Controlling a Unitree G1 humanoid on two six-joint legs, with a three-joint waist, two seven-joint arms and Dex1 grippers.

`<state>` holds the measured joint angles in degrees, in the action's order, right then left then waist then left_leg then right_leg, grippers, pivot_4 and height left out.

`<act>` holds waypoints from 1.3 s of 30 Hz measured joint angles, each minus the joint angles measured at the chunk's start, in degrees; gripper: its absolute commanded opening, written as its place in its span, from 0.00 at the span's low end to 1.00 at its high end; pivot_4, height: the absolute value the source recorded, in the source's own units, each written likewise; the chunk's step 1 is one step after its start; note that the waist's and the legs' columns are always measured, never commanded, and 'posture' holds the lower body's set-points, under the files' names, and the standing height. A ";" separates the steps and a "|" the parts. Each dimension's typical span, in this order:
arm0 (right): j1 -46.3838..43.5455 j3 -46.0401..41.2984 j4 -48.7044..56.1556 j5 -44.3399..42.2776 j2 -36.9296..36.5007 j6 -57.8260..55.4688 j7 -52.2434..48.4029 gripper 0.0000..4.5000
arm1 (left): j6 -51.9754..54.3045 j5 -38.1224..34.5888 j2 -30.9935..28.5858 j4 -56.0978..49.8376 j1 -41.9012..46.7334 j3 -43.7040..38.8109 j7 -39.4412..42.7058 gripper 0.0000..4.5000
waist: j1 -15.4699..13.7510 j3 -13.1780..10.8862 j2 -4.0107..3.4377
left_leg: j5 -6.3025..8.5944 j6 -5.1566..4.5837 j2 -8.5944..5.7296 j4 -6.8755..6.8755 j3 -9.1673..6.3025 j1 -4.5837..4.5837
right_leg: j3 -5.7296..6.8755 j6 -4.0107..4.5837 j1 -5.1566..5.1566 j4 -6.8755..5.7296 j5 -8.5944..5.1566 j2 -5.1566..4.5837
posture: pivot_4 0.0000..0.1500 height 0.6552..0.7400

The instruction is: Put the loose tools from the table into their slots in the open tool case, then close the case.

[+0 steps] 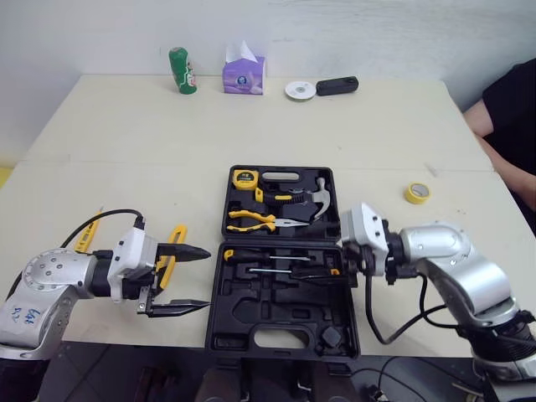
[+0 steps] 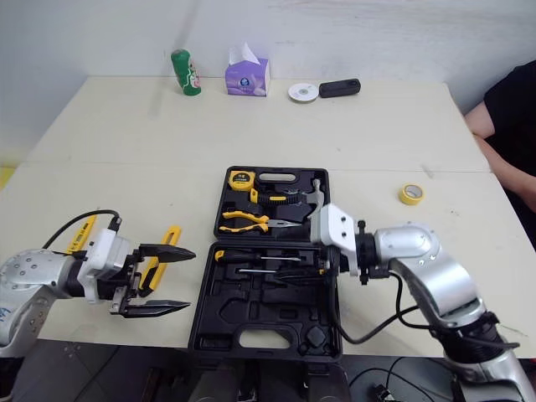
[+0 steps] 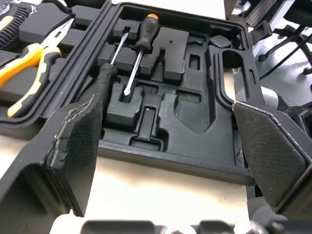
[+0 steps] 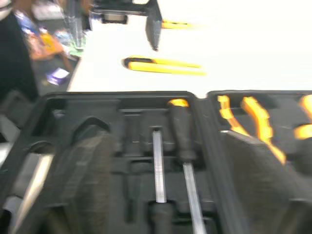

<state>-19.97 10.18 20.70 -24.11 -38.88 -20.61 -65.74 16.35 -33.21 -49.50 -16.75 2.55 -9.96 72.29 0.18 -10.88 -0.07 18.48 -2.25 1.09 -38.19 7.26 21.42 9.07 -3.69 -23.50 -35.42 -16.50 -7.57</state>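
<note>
Loading step: left tool [image 1: 205, 279], wide apart, hovers by the loose yellow cutter [image 1: 177, 235] on the tabletop [image 1: 151, 142] left of the tool case [image 1: 276, 316], right tool [image 4: 163, 139] likewise apart above the slotted screwdrivers [image 1: 289, 273]; next, I reckon, close the right tool at the screwdrivers

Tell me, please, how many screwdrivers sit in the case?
2. The orange-capped screwdriver and a second screwdriver, pointing opposite ways, lie side by side in the case's near half; others may be hidden.

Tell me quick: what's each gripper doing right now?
Left gripper: open, empty, beside the tool case.
Right gripper: open, empty, over the screwdrivers in the case.
</note>
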 measured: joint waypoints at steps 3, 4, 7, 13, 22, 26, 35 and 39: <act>1.55 2.22 -5.48 4.94 0.94 8.43 -0.67 0.04 | -0.01 0.18 0.02 0.03 0.70 0.55 0.01 1.00 | 0.03 0.01 0.01 | 0.00 0.00 0.00 0.01 0.02 -0.05 | -0.02 0.00 0.00 -0.01 0.00 0.00 | 1.00 1.00; 1.81 2.77 -7.18 6.66 1.48 10.43 -0.17 0.02 | -0.02 0.30 0.07 0.10 0.92 0.89 0.01 1.00 | 0.06 0.00 0.01 | 0.00 0.01 0.01 0.01 0.02 -0.05 | -0.02 0.00 0.00 -0.02 0.00 0.01 | 1.00 1.00; 1.89 3.23 -9.23 8.94 2.64 12.63 0.83 0.02 | -0.05 0.48 0.25 0.41 1.17 1.47 0.02 1.00 | 0.09 0.00 0.00 | -0.01 0.01 0.01 0.01 0.02 -0.05 | -0.02 0.00 -0.01 -0.07 0.00 0.02 | 1.00 1.00; 1.76 4.78 -9.90 11.25 2.75 12.94 1.03 0.02 | -0.01 1.22 0.18 0.68 1.25 2.09 0.12 1.00 | 0.00 0.00 0.00 | 0.00 0.01 0.01 0.00 0.00 -0.05 | -0.02 0.00 0.00 -0.08 0.00 0.00 | 1.00 1.00; 0.45 5.93 -11.02 13.36 2.81 12.40 1.08 0.02 | -1.15 4.50 -0.55 0.72 0.67 2.69 0.33 1.00 | 0.08 0.03 0.05 | 0.00 0.02 0.02 0.00 0.01 -0.17 | -0.06 0.01 0.07 -0.05 -0.01 0.00 | 1.00 1.00; 0.49 5.92 -10.69 13.01 3.00 10.07 1.30 0.02 | -1.41 4.78 -0.65 0.71 0.03 2.71 0.40 1.00 | 0.08 0.07 0.10 | -0.01 0.04 0.04 0.00 0.00 -0.23 | -0.09 0.03 0.09 -0.07 -0.01 -0.01 | 1.00 1.00; 0.06 7.61 -11.04 13.39 3.50 7.75 2.46 0.02 | -1.17 4.68 -0.65 -0.37 -1.03 2.27 -0.63 1.00 | 0.18 0.44 0.59 | 0.03 0.15 0.10 0.01 -0.03 -0.33 | -0.09 0.12 0.15 -0.08 -0.03 -0.02 | 1.00 1.00; -1.12 8.99 -11.45 14.19 3.37 7.76 2.58 0.02 | -1.21 4.63 -0.62 -0.38 -1.12 1.90 -1.34 1.00 | 0.28 0.67 0.67 | 0.15 0.36 0.14 0.02 -0.03 -0.37 | -0.09 0.18 0.16 -0.09 -0.04 -0.01 | 1.00 1.00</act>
<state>-21.08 19.17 9.24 -9.93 -35.52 -12.85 -63.16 15.14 -28.58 -50.12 -17.13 1.43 -8.07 70.94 0.46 -10.21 0.59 18.64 -1.88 1.23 -38.17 7.22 21.04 8.99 -3.51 -23.33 -35.51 -16.54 -7.58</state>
